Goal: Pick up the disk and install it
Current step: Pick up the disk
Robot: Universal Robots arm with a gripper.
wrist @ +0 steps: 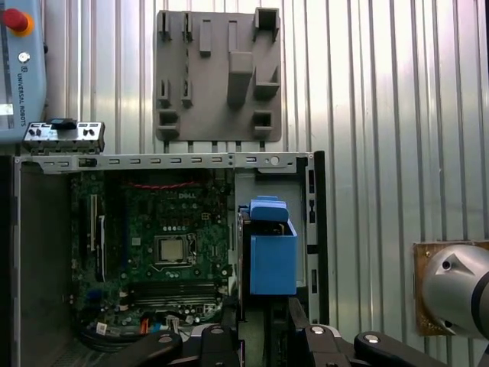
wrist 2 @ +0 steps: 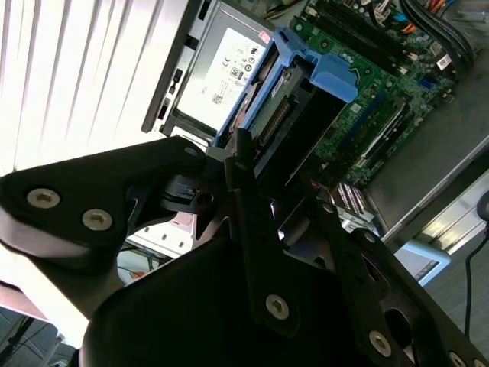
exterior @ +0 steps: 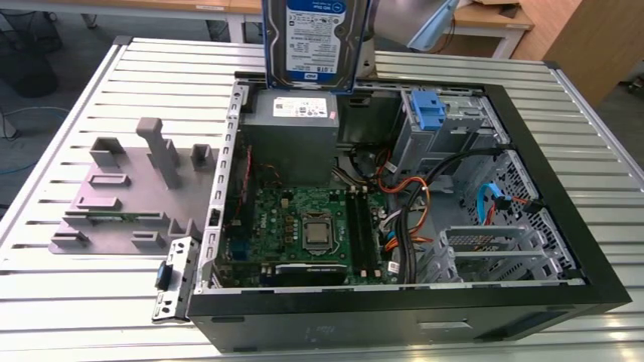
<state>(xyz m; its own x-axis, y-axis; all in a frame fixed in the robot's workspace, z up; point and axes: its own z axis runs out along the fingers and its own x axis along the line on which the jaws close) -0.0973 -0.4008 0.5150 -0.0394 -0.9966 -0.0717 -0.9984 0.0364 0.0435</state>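
We are at the carrying step: our pincer [wrist 2: 279, 168] is squeezed tight on the disk [exterior: 312, 38], held between its fingers [wrist 2: 246, 191], with the open computer case [exterior: 403, 324] below, and we think fitting it in calls for lining it up straight.

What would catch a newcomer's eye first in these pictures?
The disk, with its white-and-blue label and blue rails, hangs upright above the power supply at the top of the exterior view, clamped in the end effector. Below it the open computer case shows its green motherboard. A grey fixture plate sits on the slatted table at the exterior view's left.
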